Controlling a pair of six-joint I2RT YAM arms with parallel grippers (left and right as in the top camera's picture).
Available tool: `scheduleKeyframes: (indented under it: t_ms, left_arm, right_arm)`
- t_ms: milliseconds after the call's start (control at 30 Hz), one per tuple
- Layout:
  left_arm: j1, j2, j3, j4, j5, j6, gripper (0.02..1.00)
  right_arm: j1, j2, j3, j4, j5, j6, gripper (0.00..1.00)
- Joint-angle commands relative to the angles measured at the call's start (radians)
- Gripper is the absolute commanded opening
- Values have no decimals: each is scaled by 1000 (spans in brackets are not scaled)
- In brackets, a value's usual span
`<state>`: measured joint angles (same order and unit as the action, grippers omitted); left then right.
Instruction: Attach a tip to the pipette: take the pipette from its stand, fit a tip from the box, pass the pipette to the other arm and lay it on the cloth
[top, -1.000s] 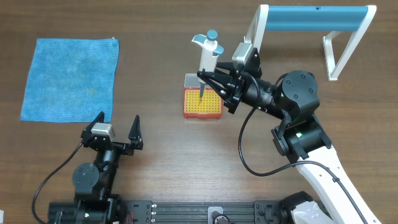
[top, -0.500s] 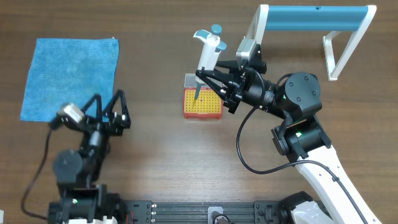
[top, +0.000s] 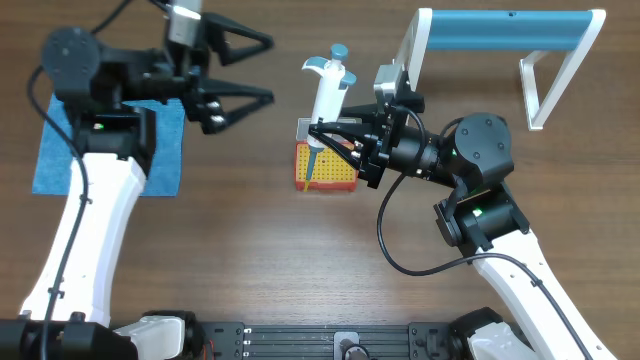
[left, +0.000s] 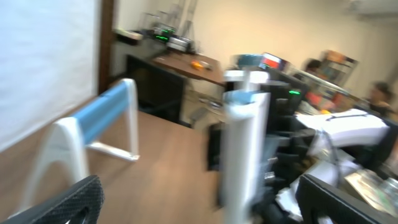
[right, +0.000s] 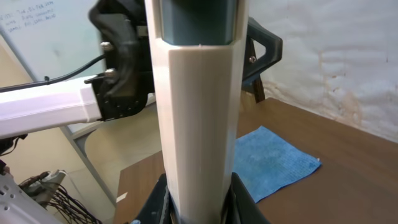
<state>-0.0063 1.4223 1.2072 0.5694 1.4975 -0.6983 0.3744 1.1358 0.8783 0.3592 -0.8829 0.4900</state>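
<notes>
My right gripper (top: 335, 130) is shut on the white pipette (top: 326, 95) with a blue cap, holding it well above the orange tip box (top: 335, 172). A thin yellow tip (top: 306, 170) shows at its lower end. In the right wrist view the pipette (right: 199, 106) stands upright between my right gripper (right: 199, 208). My left gripper (top: 255, 72) is raised and open, to the left of the pipette and apart from it. The pipette (left: 245, 143) stands ahead of the left gripper (left: 205, 208), with its dark fingers (left: 68, 202) wide. The blue cloth (top: 60, 140) lies at the far left, partly under the left arm.
The white stand with a blue bar (top: 500, 30) is at the back right, also seen as the stand (left: 93, 124) in the left wrist view. The blue cloth (right: 273, 162) lies beyond the pipette on the brown table (top: 250, 260).
The left arm rose from near its base and swung up, its open gripper now facing the pipette. The right gripper held the pipette nearly in place over the box.
</notes>
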Motion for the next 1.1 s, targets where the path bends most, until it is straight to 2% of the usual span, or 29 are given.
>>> scheduleKeyframes:
  t_ms: [33,133,267,333,367,433,500,633,700,800,867,967,1000,1033,1100]
  left_arm:
    - [-149,-2,16,88,44,-53,993]
    - [-188,-2,16,94,17,-53,996]
    - [-220,-2,16,93,-21,-54,996]
    - [-225,-2,16,93,-24,-54,972]
    - [-232,-2,16,93,-24,-54,842]
    - [-232,-2,16,93,-24,-54,652]
    - [-232,-2,16,93,-24,-54,581]
    - [-232,-2,16,93,-23,-54,351]
    - [-232,-2,16,93,-23,-54,327]
    - [-232,-2,16,93,-23,-55,220]
    - [-232,-2,16,93,-23,-55,191]
    - [-232,-2,16,93,-23,-54,27]
    - [-232,-2,16,94,-23,-53,25]
    - [-232,-2,16,94,-23,-53,27]
    - [-232,-2,16,93,-23,-53,27]
  right_arm:
    - [2,24,12,26,-9,23,77]
    - [2,27,12,51,-26,23,77]
    - [2,27,12,76,-115,6,73]
    - [2,27,12,100,-121,6,77]
    - [2,28,12,99,-123,6,77]
    - [2,28,12,100,-125,6,77]
    - [2,27,12,100,-124,6,77]
    - [2,27,12,100,-124,-7,77]
    - [2,28,12,104,-124,-32,80]
    - [2,28,12,111,-124,-47,77]
    - [2,28,12,120,-124,-51,77]
    - [2,28,12,122,-121,-51,80]
    - [2,28,12,122,-121,-50,373]
    - [2,28,12,122,-121,-50,553]
    - [2,28,12,122,-121,-50,715]
